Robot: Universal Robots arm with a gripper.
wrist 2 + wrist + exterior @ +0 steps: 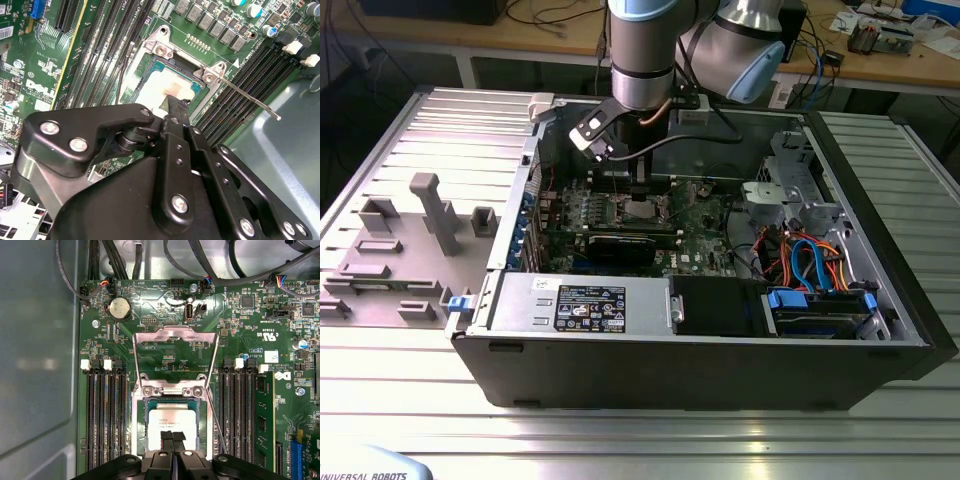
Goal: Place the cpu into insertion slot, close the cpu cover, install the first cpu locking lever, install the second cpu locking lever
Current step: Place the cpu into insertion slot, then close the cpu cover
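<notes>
- Workbenches (520, 40) strewn with cables line the back of the room. In front of them, an open computer case (720, 375) lies on a ribbed metal table (620, 440).
- The cpu (170, 421) sits flat inside the slot (140, 427), silvery top up, with the slot's metal rim all around it.
- The gripper (173, 436) hangs just over the cpu's near edge. Its 2 fingers are pressed together with nothing between them. Whether the tips touch the chip cannot be told.
- The cover (176, 332) is swung open on its hinge at the slot's far edge and leans back over the green board, its window showing the circuitry behind.
- 2 thin levers sit at the sides of the slot. In the second wrist view one lever (250, 98) sticks out unlatched over the memory slots.
- Banks of black memory slots (105, 415) flank the slot on both sides, and a coin battery (119, 308) sits beyond the cover.
- In the exterior view the arm (642, 50) reaches straight down into the case. A grey power supply (580, 300) fills the near wall, and blue and orange cables (810, 260) lie toward the exterior view's right.
</notes>
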